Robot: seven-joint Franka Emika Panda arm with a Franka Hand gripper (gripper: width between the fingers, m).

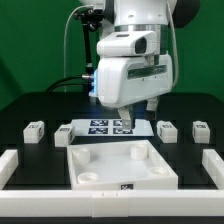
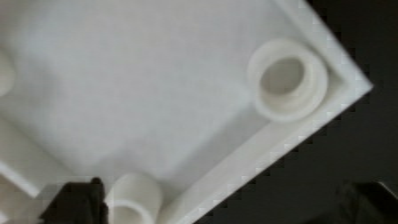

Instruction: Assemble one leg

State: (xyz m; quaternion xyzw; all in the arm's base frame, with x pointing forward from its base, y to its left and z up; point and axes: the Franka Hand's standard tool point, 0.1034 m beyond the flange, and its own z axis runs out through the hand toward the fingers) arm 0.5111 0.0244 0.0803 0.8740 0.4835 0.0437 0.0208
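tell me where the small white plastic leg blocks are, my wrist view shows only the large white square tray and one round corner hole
Observer: Two small white plastic leg blocks lie on the black table, at the exterior view's left of the large white square tray.
Operator: any on the other side
Observer: Yes, two more leg blocks lie at the exterior view's right.
Operator: what's behind the tray
Observer: The flat white marker board lies just behind it.

Four small white tagged legs [image 1: 167,130] lie apart in a row.
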